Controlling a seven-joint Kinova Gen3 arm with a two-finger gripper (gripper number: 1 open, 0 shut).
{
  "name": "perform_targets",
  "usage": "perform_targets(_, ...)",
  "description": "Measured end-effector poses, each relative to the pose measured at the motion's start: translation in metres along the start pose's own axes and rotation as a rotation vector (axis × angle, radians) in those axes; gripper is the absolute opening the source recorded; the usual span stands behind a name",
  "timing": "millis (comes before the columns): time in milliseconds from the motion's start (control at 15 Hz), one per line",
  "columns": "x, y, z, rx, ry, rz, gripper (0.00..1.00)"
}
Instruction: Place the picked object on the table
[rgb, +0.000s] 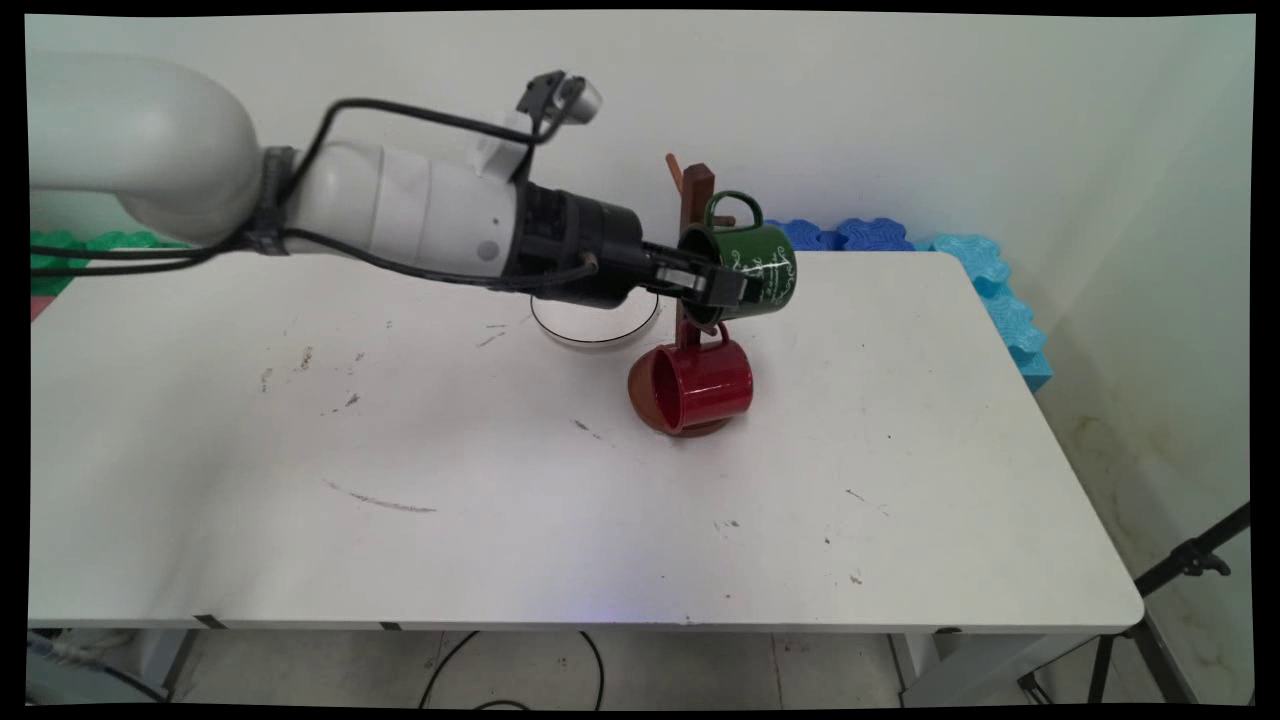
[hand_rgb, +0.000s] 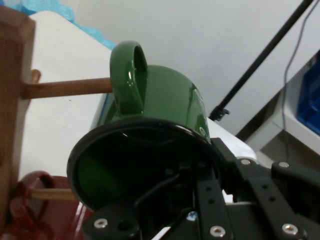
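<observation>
A fixed camera above the near side of the white table (rgb: 600, 520) looks down across it toward the wall, while the hand camera peers close along the gripper (rgb: 722, 290); both frame the green mug (rgb: 752, 262) and wooden rack (rgb: 694, 200).

The white arm (rgb: 400, 210) reaches level from the left, its end effector (rgb: 722, 285) clamped, wrist slanting downward.
</observation>
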Motion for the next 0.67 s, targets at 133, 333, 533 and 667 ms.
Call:
perform_targets(133,0.003,0.008,-0.011,-0.018,-0.008,-0.002,0.0)
perform_targets(333,0.008,0.016,-0.028,-0.036,-0.032,0.013,0.0)
perform_targets(533,0.013,0.017,-0.04,-0.041,-0.064,0.036,0.0)
perform_targets(667,0.018,0.015,-0.051,-0.038,-0.098,0.059,0.0)
